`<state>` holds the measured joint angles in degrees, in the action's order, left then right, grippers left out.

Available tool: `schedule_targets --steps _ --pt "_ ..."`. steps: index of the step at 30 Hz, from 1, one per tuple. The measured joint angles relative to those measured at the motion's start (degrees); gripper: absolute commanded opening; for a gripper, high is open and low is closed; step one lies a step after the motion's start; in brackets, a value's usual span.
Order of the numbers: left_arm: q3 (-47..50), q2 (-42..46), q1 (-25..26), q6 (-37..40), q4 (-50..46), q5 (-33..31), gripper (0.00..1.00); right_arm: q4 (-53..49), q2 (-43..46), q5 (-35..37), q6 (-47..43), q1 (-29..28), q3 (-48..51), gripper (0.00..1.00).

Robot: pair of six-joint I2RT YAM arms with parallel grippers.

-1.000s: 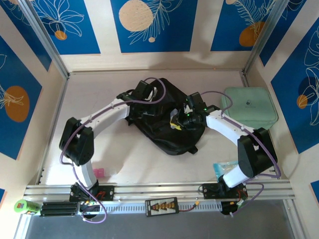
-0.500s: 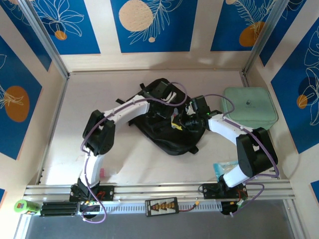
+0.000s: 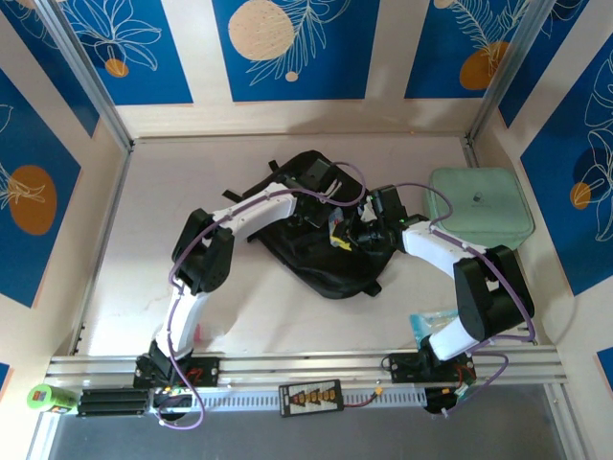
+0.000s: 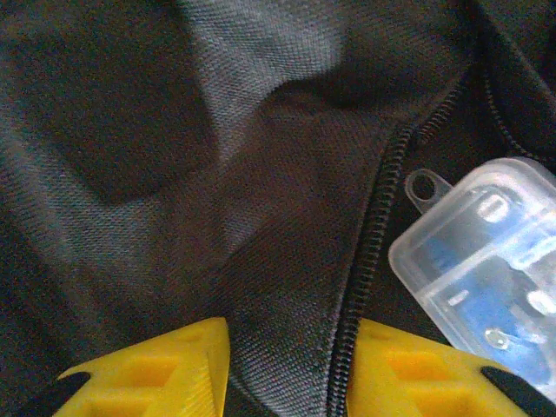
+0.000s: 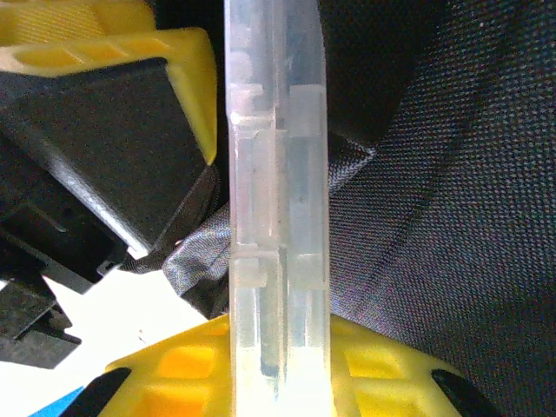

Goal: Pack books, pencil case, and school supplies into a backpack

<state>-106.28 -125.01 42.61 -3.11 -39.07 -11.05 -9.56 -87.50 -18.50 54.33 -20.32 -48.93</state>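
**Top view:** backpack [image 3: 321,264] lies flat mid-table, both arms bent in over its upper part. L gripper [image 3: 329,213] and R gripper [image 3: 352,233] sit just beside each other over the backpack's upper-right area, prob. at the opening. Mint-green case [image 3: 479,211] is right of the backpack, apart from it. A clear packet [image 3: 431,321] lies near-right of the backpack, a pink item [image 3: 196,333] near-left.

**Left wrist:** L gripper's yellow fingers [image 4: 148,382] straddle a raised fold of backpack fabric right by the zipper [image 4: 369,252]. My read: it's taking the lip to lift it and keep the mouth open for the other arm. Fabric fills the gap, but can't tell if the pinch is made. A clear plastic box [image 4: 486,261] w/ blue bits inside hangs just right of the zipper, over the backpack.

**Right wrist:** R gripper is clamped on the clear plastic box, held edge-on, w/ backpack fabric behind it. L gripper's yellow-black finger is close beside the box. Edge-on makes sense: a slim profile slips thru the zip slot. Risk: the box snags on the fold if the lip isn't lifted.
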Motion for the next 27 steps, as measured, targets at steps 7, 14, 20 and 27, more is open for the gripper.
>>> schedule_targets --steps 7,14,20,27 --pt "-0.07 0.02 0.0 -0.81 -0.02 -2.75 0.17 0.35 0.33 0.04 0.0 0.0 0.33 0.03" --pt "-0.02 0.81 0.0 -1.51 -0.31 -2.21 0.01 0.55 1.01 -0.15 -0.96 0.11 1.01 0.03" --pt "3.54 6.01 0.0 -2.8 0.15 0.42 0.0 0.2 2.73 -3.19 -3.3 0.31 1.73 0.03" --pt "7.74 11.96 0.0 -4.09 0.55 3.58 0.0 2.4 2.91 -8.57 -4.76 0.31 1.73 0.04"
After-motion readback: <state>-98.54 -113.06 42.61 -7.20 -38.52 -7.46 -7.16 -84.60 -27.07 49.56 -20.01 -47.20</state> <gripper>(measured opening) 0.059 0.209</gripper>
